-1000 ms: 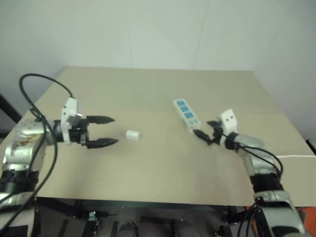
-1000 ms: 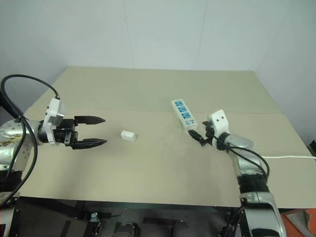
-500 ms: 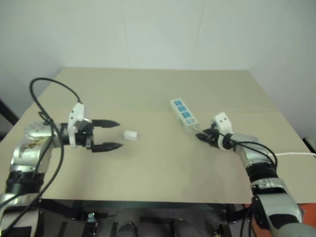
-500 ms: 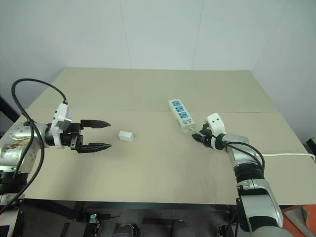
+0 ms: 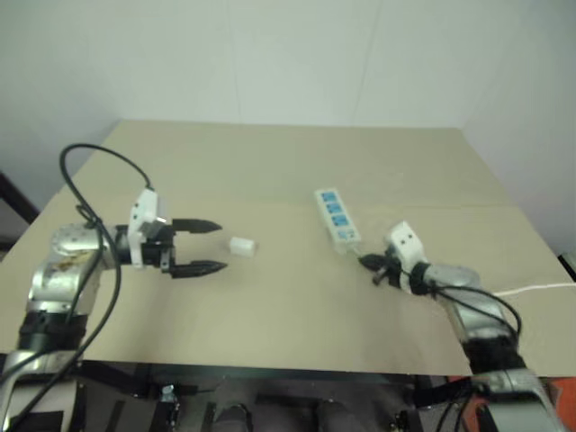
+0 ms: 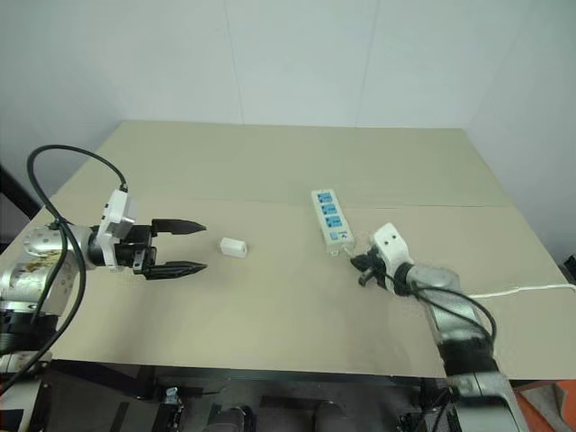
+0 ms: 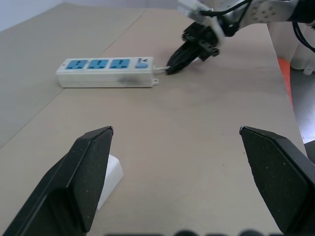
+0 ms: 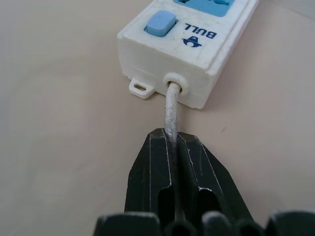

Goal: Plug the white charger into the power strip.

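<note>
White cable (image 8: 171, 110) is now pinched in the right gripper (image 8: 174, 142), which has just closed and drawn the power strip (image 6: 329, 215) nearer, while the left gripper (image 5: 211, 247) waits spread beside the white charger (image 5: 242, 245) lying on the table (image 5: 270, 162)

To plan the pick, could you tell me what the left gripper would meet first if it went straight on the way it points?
Probably the right gripper: the white charger lies on the table below the path of the left gripper, whose fingers stand open.
</note>
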### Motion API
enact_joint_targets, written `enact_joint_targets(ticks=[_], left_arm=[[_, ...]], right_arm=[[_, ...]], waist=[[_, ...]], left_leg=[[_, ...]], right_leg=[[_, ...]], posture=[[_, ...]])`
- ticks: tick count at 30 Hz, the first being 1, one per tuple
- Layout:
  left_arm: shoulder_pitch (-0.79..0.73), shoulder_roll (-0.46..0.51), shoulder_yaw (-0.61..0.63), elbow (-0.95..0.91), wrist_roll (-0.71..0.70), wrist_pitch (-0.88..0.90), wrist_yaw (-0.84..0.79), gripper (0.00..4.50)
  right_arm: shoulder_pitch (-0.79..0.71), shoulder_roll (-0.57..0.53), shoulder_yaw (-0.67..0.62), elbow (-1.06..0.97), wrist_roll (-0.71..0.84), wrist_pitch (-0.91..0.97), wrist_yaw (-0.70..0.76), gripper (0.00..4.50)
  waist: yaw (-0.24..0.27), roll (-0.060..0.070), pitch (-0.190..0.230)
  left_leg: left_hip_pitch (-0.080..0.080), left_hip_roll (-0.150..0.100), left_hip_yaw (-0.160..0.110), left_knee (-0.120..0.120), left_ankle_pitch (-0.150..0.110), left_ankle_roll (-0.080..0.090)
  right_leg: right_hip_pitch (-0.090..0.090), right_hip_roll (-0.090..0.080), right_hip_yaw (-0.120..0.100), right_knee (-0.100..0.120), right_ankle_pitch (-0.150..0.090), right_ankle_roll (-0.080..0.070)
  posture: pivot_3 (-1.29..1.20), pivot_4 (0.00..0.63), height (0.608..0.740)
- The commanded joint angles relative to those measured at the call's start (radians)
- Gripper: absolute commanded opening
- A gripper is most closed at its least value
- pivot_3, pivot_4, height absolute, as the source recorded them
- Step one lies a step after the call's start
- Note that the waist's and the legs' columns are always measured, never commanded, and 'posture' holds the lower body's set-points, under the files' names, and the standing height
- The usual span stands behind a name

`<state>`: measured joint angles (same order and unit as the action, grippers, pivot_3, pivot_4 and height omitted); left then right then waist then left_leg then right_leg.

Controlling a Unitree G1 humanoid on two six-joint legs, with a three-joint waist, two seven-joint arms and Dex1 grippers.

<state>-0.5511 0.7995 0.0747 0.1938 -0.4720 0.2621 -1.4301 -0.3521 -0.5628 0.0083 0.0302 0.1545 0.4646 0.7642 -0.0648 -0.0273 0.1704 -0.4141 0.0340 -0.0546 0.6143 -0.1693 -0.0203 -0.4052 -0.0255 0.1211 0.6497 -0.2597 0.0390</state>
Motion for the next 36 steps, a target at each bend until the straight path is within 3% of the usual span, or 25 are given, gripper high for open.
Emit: enact_joint_targets(ticks=[1,2,14,15,36], left_arm=[[-0.019,0.000,0.005,0.000,0.007,-0.028,-0.005,4.50],[-0.019,-0.002,0.002,0.003,0.009,-0.031,-0.006,4.50],[-0.048,-0.016,-0.017,0.029,0.020,-0.038,-0.025,4.50],[-0.048,-0.016,-0.016,0.029,0.022,-0.040,-0.024,4.50],[-0.023,-0.013,0.001,0.009,0.025,-0.075,-0.011,4.50]], right_arm=[[0.056,0.004,-0.057,-0.172,0.035,0.062,-0.059,0.02],[0.070,0.014,-0.060,-0.190,0.034,0.073,-0.080,0.02],[0.145,0.162,-0.114,-0.311,0.083,0.098,-0.279,4.27],[0.146,0.175,-0.113,-0.312,0.082,0.087,-0.293,4.47],[0.047,0.296,-0.056,-0.069,0.081,-0.062,-0.307,4.47]], waist=[[-0.005,0.000,0.000],[-0.007,0.000,0.000],[-0.004,0.000,0.000],[-0.004,0.000,0.000],[-0.006,0.000,0.000]], left_leg=[[0.000,0.000,0.000,0.000,0.000,0.000],[0.001,0.000,0.000,0.001,0.000,0.000],[0.003,0.000,0.001,0.001,0.000,0.000],[0.003,0.000,0.001,0.001,0.000,0.000],[0.003,0.001,0.001,0.000,0.000,0.000]], right_leg=[[0.000,0.000,0.000,0.000,0.000,0.001],[0.000,0.000,0.001,0.000,-0.001,0.003],[0.002,0.001,0.002,0.000,-0.002,0.005],[0.002,0.001,0.002,0.000,-0.002,0.005],[0.002,0.001,0.001,0.000,-0.002,0.005]], posture=[[0.00,0.150,0.740],[0.00,0.150,0.740],[0.00,0.150,0.740],[0.00,0.150,0.740],[0.00,0.150,0.740]])
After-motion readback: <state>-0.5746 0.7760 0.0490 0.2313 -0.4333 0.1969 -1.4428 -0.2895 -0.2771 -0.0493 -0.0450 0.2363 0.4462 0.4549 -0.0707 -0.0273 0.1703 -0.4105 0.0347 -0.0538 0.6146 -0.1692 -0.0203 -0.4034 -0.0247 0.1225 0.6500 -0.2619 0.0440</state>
